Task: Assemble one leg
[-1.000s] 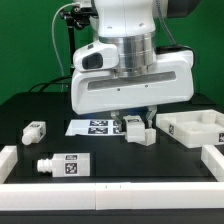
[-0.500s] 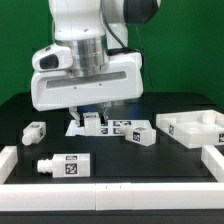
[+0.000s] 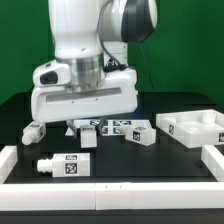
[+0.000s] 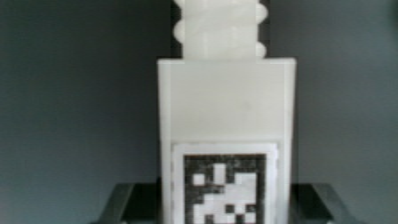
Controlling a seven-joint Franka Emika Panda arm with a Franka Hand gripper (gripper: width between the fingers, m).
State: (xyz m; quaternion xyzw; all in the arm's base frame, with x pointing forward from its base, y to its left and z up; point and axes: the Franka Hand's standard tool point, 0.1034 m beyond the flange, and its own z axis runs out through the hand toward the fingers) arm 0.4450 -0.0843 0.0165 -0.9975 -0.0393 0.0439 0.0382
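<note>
1. The small white plastic block-shaped leg (image 4: 221, 110) with a black-and-white tag sits between the fingers of the gripper (image 3: 87, 128), which look clamped on its tagged end.
2. Its long axis crosses the fingers' closing line squarely, with the threaded tip at the end far from the gripper, low over the black surface (image 3: 150, 165).

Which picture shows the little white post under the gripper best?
The wrist view: the leg fills the picture, with its tag and ribbed end plain. The exterior view shows the same leg only small, partly hidden beneath the gripper.
</note>
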